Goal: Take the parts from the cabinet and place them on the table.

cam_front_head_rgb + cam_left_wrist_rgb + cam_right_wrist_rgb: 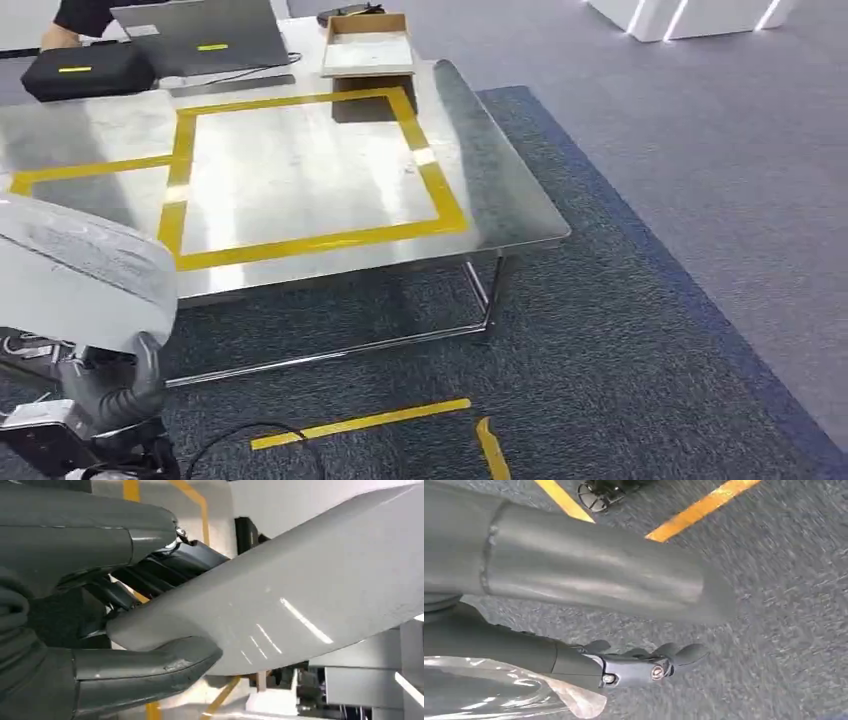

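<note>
Left hand (100, 625) grips a grey part (300, 595) between thumb and fingers; right hand (589, 625) hangs low, fingers extended, holding nothing.

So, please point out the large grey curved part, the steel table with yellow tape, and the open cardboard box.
Large grey curved part (300, 595): left wrist view, middle of its glossy face.
Steel table with yellow tape (300, 170): head view, bare top inside the tape.
Open cardboard box (367, 52): head view, inner floor.

Even, bright indoor light fills the head view. The steel table (300, 170) throws soft glare at frame centre and casts a shadow onto the carpet (620, 330) below. Streaked highlights run across the pale part (300, 595) in the left wrist view. The right wrist view is motion-blurred, especially its right side.
</note>
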Controlling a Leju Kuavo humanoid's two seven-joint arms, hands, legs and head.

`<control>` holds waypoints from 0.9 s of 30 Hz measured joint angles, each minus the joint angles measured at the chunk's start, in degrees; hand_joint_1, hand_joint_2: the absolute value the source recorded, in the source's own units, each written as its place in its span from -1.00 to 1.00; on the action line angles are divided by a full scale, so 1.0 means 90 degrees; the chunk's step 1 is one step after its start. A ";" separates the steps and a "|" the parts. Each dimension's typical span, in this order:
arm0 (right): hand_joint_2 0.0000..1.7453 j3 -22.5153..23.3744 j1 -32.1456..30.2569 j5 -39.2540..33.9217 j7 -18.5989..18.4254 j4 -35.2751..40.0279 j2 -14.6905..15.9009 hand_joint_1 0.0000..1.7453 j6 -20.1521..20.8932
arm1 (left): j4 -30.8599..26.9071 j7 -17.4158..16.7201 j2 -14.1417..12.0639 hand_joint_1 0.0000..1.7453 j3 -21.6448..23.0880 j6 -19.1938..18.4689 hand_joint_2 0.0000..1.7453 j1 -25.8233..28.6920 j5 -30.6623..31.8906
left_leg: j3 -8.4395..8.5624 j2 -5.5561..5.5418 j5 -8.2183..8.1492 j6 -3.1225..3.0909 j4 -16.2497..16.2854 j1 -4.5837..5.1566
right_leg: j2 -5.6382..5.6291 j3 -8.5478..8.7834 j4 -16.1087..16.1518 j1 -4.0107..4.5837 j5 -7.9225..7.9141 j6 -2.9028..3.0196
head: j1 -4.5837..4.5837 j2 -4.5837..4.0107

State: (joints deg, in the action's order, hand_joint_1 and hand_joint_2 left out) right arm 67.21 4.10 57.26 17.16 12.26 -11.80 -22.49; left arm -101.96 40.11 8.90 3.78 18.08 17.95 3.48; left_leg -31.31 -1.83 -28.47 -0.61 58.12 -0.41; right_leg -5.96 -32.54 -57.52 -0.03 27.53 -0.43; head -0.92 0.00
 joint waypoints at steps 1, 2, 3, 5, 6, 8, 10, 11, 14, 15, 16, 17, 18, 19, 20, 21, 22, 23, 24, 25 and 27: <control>-1.00 0.0007 -0.0008 -0.0007 0.0061 0.0000 0.0002 -1.00 0.0073 | -0.0010 0.0002 -0.0002 1.00 0.0002 -0.0005 1.00 0.0003 0.0017 | -0.0039 0.0000 0.0007 -0.0011 0.0011 0.0015 | -0.0002 -0.0030 0.0010 -0.0012 -0.0018 -0.0034 | 0.0010 -0.0002; -1.00 0.0017 -0.0011 -0.0034 0.0131 -0.0002 0.0002 -1.00 0.0185 | -0.0027 0.0002 -0.0012 1.00 0.0000 -0.0005 1.00 -0.0002 0.0017 | -0.0044 0.0003 0.0015 -0.0033 0.0013 0.0028 | -0.0007 -0.0033 0.0028 -0.0029 -0.0028 -0.0075 | -0.0005 -0.0002; -1.00 0.0032 -0.0012 -0.0066 0.0185 -0.0002 0.0002 -1.00 0.0311 | -0.0032 0.0005 -0.0017 1.00 -0.0002 0.0000 1.00 -0.0010 0.0012 | -0.0029 0.0025 0.0053 -0.0085 -0.0048 -0.0002 | -0.0030 -0.0042 0.0032 -0.0011 -0.0025 -0.0119 | 0.0007 -0.0002; -1.00 0.0044 0.0010 -0.0068 0.0272 -0.0002 0.0009 -1.00 0.0572 | -0.0041 0.0010 -0.0022 1.00 -0.0002 -0.0005 1.00 -0.0029 0.0000 | -0.0010 0.0097 0.0093 -0.0147 -0.0098 -0.0034 | 0.0390 -0.0239 -0.0339 0.0000 0.0272 -0.0160 | 0.0063 -0.0002; -1.00 0.0044 0.0043 -0.0058 0.0287 -0.0005 0.0007 -1.00 0.0702 | -0.0041 0.0010 -0.0027 1.00 -0.0005 -0.0007 1.00 -0.0021 0.0000 | -0.0019 0.0131 0.0093 -0.0164 -0.0096 -0.0030 | 0.0511 -0.0461 -0.0817 -0.0019 0.0531 -0.0184 | 0.0090 -0.0002; -1.00 0.0041 0.0082 -0.0046 0.0306 -0.0012 0.0007 -1.00 0.0896 | -0.0041 0.0010 -0.0039 1.00 -0.0015 -0.0007 1.00 -0.0013 0.0000 | -0.0030 0.0217 0.0093 -0.0163 -0.0091 -0.0022 | 0.0597 -0.0899 -0.1748 -0.0042 0.0903 -0.0228 | 0.0085 -0.0002; -1.00 0.0041 0.0077 -0.0005 0.0296 -0.0012 0.0007 -1.00 0.1018 | -0.0041 0.0007 -0.0046 1.00 -0.0015 0.0000 1.00 -0.0017 0.0002 | -0.0025 0.0273 0.0091 -0.0161 -0.0089 -0.0024 | 0.0617 -0.0907 -0.1813 -0.0075 0.0748 -0.0262 | 0.0085 -0.0002; -1.00 0.0044 0.0074 0.0000 0.0291 -0.0012 0.0007 -1.00 0.1035 | -0.0041 0.0007 -0.0049 1.00 -0.0017 0.0002 1.00 -0.0020 0.0002 | -0.0023 0.0280 0.0087 -0.0154 -0.0085 -0.0026 | 0.0626 -0.0749 -0.1515 -0.0087 0.0560 -0.0268 | 0.0090 -0.0002; -1.00 0.0046 0.0100 0.0010 0.0286 -0.0015 0.0005 -1.00 0.1080 | -0.0049 0.0010 -0.0051 1.00 -0.0029 0.0005 1.00 -0.0027 0.0002 | -0.0032 0.0303 0.0046 -0.0046 -0.0028 0.0007 | 0.0733 0.0060 -0.0031 -0.0076 0.0172 -0.0257 | 0.0092 -0.0002; -1.00 0.0046 0.0106 0.0012 0.0289 -0.0015 0.0005 -1.00 0.1085 | -0.0063 0.0007 -0.0056 1.00 -0.0034 0.0005 1.00 -0.0028 0.0002 | -0.0053 0.0303 0.0039 -0.0011 0.0006 0.0015 | 0.0692 0.0078 -0.0015 -0.0086 0.0117 -0.0181 | 0.0068 -0.0002; -1.00 0.0046 0.0098 0.0019 0.0286 -0.0015 0.0005 -1.00 0.1090 | -0.0073 0.0007 -0.0058 1.00 -0.0034 0.0005 1.00 -0.0030 0.0005 | -0.0054 0.0305 0.0053 0.0018 -0.0001 0.0013 | 0.0690 0.0065 -0.0027 -0.0074 0.0117 -0.0169 | 0.0073 -0.0002; -1.00 0.0046 0.0090 0.0060 0.0282 -0.0015 0.0005 -1.00 0.1117 | -0.0073 0.0010 -0.0061 1.00 -0.0034 0.0005 1.00 -0.0031 0.0005 | -0.0046 0.0302 0.0074 0.0057 -0.0026 -0.0009 | 0.0688 0.0066 -0.0040 -0.0050 0.0116 -0.0127 | 0.0080 -0.0002; -1.00 0.0039 0.0076 0.0117 0.0284 -0.0015 0.0005 -1.00 0.1178 | -0.0075 0.0010 -0.0068 1.00 -0.0034 0.0005 1.00 -0.0030 0.0005 | -0.0041 0.0296 0.0075 0.0084 -0.0027 -0.0013 | 0.0693 0.0066 -0.0024 -0.0059 0.0097 -0.0089 | 0.0080 -0.0002; -1.00 0.0022 0.0075 0.0180 0.0296 -0.0015 0.0005 -1.00 0.1236 | -0.0078 0.0010 -0.0085 1.00 -0.0039 -0.0007 1.00 -0.0030 -0.0003 | -0.0050 0.0281 0.0013 0.0124 0.0015 -0.0025 | 0.0713 0.0073 0.0004 -0.0092 0.0065 -0.0034 | 0.0078 -0.0002; -1.00 0.0005 0.0084 0.0233 0.0316 -0.0015 0.0005 -1.00 0.1268 | -0.0080 0.0010 -0.0095 1.00 -0.0049 -0.0015 1.00 -0.0040 -0.0003 | -0.0116 0.0272 -0.0146 0.0149 0.0196 -0.0024 | 0.0719 0.0072 0.0003 -0.0091 0.0068 -0.0003 | 0.0056 -0.0002; -1.00 -0.0022 0.0088 0.0270 0.0335 -0.0015 0.0005 -1.00 0.1302 | -0.0080 0.0010 -0.0104 1.00 -0.0056 -0.0022 1.00 -0.0052 -0.0003 | -0.0303 0.0268 -0.0424 0.0172 0.0637 -0.0024 | 0.0741 0.0069 0.0003 -0.0087 0.0068 0.0035 | 0.0044 -0.0002; -1.00 -0.0051 0.0086 0.0301 0.0359 -0.0015 0.0002 -1.00 0.1326 | -0.0080 0.0010 -0.0119 1.00 -0.0056 -0.0034 1.00 -0.0054 -0.0003 | -0.0522 0.0266 -0.0675 0.0185 0.1147 -0.0024 | 0.0766 0.0064 0.0002 -0.0076 0.0072 0.0048 | 0.0046 -0.0002; -1.00 -0.0083 0.0080 0.0328 0.0371 -0.0015 0.0002 -1.00 0.1347 | -0.0078 0.0010 -0.0133 1.00 -0.0056 -0.0048 1.00 -0.0052 -0.0003 | -0.0744 0.0266 -0.0876 0.0191 0.1654 -0.0024 | 0.0796 0.0061 0.0001 -0.0062 0.0075 0.0065 | 0.0044 -0.0002; -1.00 -0.0095 0.0076 0.0340 0.0374 -0.0015 0.0002 -1.00 0.1357 | -0.0078 0.0010 -0.0143 1.00 -0.0058 -0.0056 1.00 -0.0052 -0.0003 | -0.0868 0.0266 -0.0936 0.0185 0.1942 -0.0024 | 0.0829 0.0061 0.0000 -0.0049 0.0078 0.0070 | 0.0046 -0.0002; -1.00 -0.0107 0.0076 0.0345 0.0374 -0.0015 0.0002 -1.00 0.1367 | -0.0078 0.0010 -0.0153 1.00 -0.0058 -0.0056 1.00 -0.0052 -0.0003 | -0.0843 0.0266 -0.0836 0.0169 0.1908 -0.0022 | 0.0862 0.0065 0.0000 -0.0034 0.0078 0.0071 | 0.0046 -0.0002; -1.00 -0.0141 0.0080 0.0364 0.0379 -0.0017 0.0000 -1.00 0.1379 | -0.0078 0.0010 -0.0170 1.00 -0.0066 -0.0058 1.00 -0.0056 -0.0003 | -0.0482 0.0281 -0.0338 0.0096 0.1142 -0.0010 | 0.0938 0.0083 0.0000 -0.0008 0.0080 0.0073 | 0.0041 -0.0002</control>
State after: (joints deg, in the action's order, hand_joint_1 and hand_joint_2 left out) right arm 65.94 4.82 60.54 20.57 12.11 -11.80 -10.08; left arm -102.66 40.19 7.37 3.19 17.55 17.45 3.45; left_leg -35.65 0.70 -31.51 0.26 68.41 -0.50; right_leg 2.48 -31.79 -57.53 -0.10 28.25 0.23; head -0.55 -0.02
